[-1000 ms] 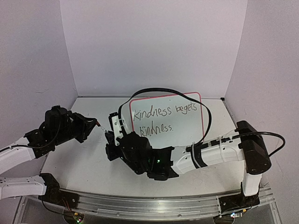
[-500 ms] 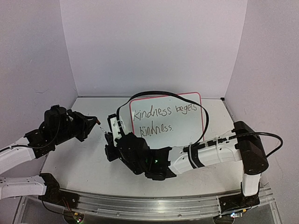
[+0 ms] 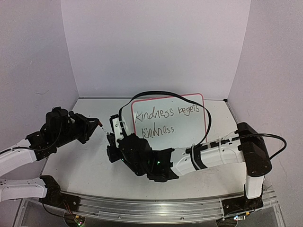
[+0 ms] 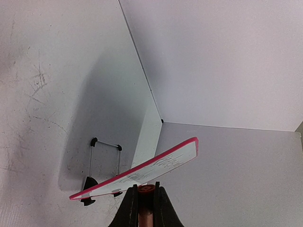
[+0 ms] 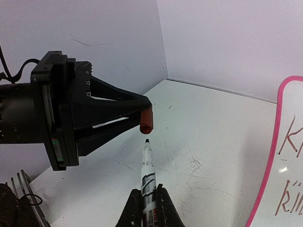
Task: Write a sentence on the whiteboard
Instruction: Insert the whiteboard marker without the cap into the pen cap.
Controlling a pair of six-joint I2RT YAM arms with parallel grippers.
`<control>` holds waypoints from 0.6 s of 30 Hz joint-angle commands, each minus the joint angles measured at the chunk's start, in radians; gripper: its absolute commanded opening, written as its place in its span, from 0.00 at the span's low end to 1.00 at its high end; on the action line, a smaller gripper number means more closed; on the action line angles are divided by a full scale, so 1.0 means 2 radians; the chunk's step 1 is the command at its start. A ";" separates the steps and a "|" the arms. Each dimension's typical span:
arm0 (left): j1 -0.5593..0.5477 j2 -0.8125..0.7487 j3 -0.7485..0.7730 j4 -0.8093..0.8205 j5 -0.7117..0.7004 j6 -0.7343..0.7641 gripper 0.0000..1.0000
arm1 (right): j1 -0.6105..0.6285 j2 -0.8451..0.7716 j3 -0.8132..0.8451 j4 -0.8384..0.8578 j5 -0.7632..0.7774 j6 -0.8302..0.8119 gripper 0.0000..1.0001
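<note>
Top looks down; close wrist views seemingly share whiteboard (image 3: 189, 130).

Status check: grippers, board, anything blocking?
Left gripper shut on red cap. Right gripper shut on marker, tip facing cap. Whiteboard standing, sentence written. Nothing between tip and cap.

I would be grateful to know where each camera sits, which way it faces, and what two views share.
Top external: above and behind the robot, looking down on the table; the left arm and right arm show.
Left wrist: on the left arm, facing the whiteboard edge-on; the left gripper shows.
Right wrist: on the right arm, facing the left gripper's red cap; the right gripper and its marker show.
Shared: both wrist views show the whiteboard.
</note>
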 commanded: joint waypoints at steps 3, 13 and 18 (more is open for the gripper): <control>-0.001 0.006 0.001 0.024 0.003 0.006 0.00 | -0.005 -0.001 0.020 0.019 0.009 0.000 0.00; -0.001 0.008 0.001 0.027 0.007 0.008 0.00 | -0.011 0.004 0.023 0.020 0.001 0.003 0.00; -0.001 0.009 0.000 0.029 0.008 0.008 0.00 | -0.011 0.006 0.027 0.020 -0.002 0.002 0.00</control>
